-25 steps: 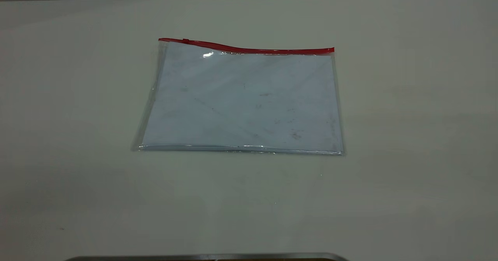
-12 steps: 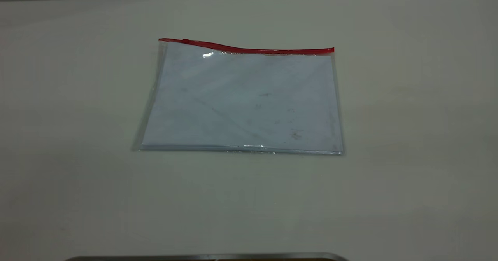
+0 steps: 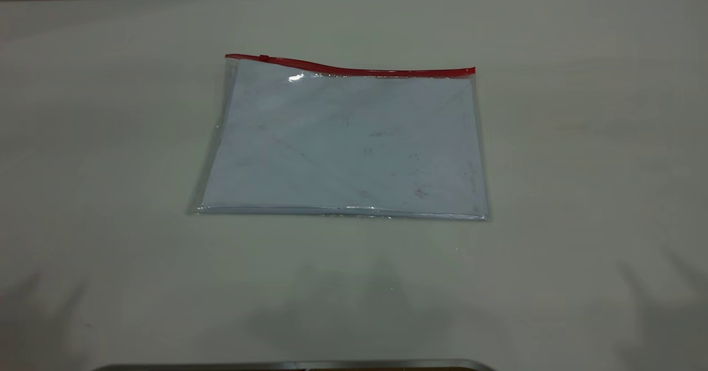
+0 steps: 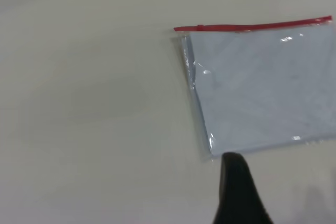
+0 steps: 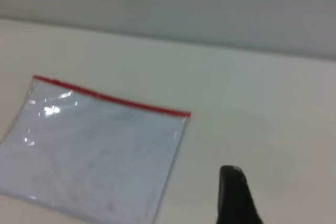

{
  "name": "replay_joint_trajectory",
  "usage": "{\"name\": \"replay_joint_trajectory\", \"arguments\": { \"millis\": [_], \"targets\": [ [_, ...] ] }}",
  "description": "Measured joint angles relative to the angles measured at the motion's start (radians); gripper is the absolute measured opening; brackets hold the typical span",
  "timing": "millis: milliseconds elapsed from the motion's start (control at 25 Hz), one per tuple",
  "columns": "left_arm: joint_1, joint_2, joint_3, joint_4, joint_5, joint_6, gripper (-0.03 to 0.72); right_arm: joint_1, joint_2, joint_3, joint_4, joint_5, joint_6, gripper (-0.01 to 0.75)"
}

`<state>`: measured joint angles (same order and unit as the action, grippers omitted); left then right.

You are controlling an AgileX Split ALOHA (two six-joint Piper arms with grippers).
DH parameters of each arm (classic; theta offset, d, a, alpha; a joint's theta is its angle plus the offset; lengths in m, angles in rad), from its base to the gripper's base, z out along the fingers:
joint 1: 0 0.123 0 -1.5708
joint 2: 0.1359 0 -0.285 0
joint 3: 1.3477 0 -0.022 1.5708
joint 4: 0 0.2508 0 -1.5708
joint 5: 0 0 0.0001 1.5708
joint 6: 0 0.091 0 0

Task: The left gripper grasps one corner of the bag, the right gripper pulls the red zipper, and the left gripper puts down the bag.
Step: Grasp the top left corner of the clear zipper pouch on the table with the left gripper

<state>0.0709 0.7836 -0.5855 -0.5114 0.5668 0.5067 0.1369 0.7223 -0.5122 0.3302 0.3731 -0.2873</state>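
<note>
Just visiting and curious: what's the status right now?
Left gripper and right gripper off the bag. Bag flat on table, red zipper untouched. Nothing in the way.

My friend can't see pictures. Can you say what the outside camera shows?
A clear plastic bag with pale sheets inside lies flat on a white table. A red zipper runs along its far edge, with the slider near the left end. No robot arm is in view.

Clear smudged bag flat on table; red zipper along far edge, slider seemingly near left corner.
</note>
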Motion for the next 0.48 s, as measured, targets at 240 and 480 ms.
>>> {"name": "replay_joint_trajectory", "arguments": {
  "millis": [240,480],
  "targets": [
    [0.0,0.376,-0.053,-0.153,-0.157,0.18,0.521,0.0,0.328,-0.136,0.075,-0.034,-0.115,0.498],
    [0.0,0.739,-0.208,-0.293,-0.199,0.342,0.521,0.0,0.581,-0.276,0.151,0.015,-0.202,0.498]
  ]
}}
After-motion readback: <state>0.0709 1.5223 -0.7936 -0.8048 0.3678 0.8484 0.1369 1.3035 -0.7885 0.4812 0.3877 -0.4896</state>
